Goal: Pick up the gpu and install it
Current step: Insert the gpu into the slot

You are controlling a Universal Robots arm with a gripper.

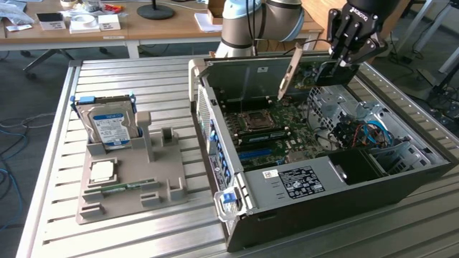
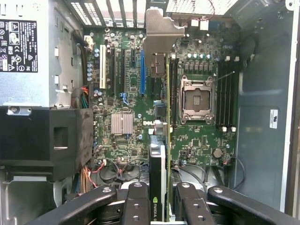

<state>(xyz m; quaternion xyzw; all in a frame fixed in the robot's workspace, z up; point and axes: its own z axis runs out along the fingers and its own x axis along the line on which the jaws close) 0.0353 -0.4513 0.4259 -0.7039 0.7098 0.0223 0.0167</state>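
The end effector (image 1: 341, 63) grips the gpu (image 1: 289, 72) and holds it on its edge, up over the open computer case (image 1: 237, 215). To go in well, I think it must stay straight and sit right over the blue slot (image 2: 142, 72).
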